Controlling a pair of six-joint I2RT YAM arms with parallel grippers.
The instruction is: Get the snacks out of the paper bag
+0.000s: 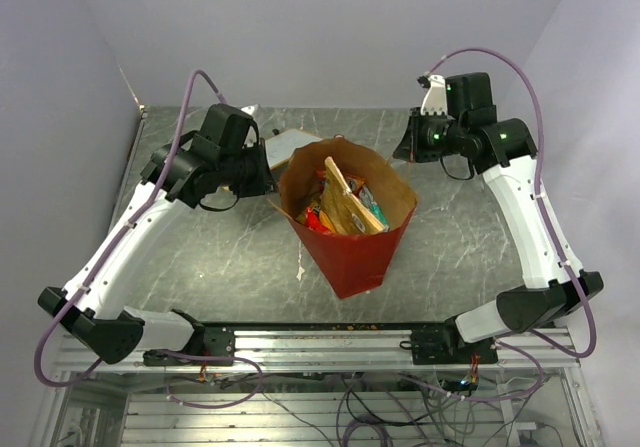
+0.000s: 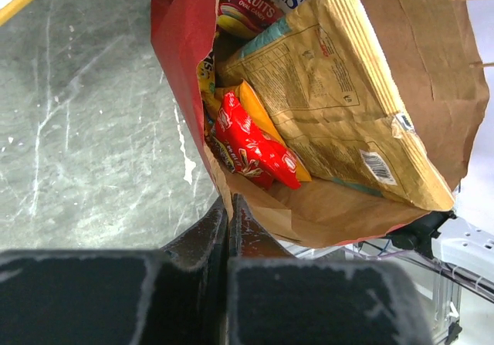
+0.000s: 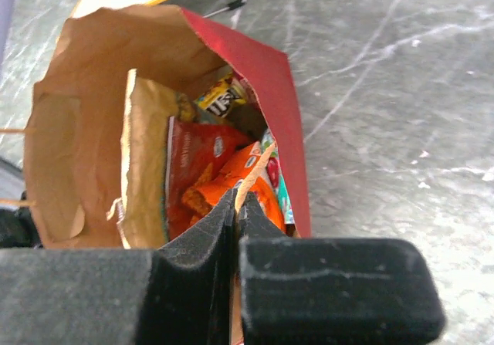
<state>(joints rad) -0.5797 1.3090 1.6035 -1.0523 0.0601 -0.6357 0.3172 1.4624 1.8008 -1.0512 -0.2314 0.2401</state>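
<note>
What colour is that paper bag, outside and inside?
The paper bag is red outside, plain brown inside; clearest in the top external view.

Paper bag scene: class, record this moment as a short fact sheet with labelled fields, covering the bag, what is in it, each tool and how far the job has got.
container: paper bag, standing on the table, mouth open, red outside, brown inside
contents: snacks, several glossy packets, all inside the bag
left tool: shut on the bag's rim at its left side
right tool: shut on the rim at the opposite side
progress: no packet taken out yet
</note>
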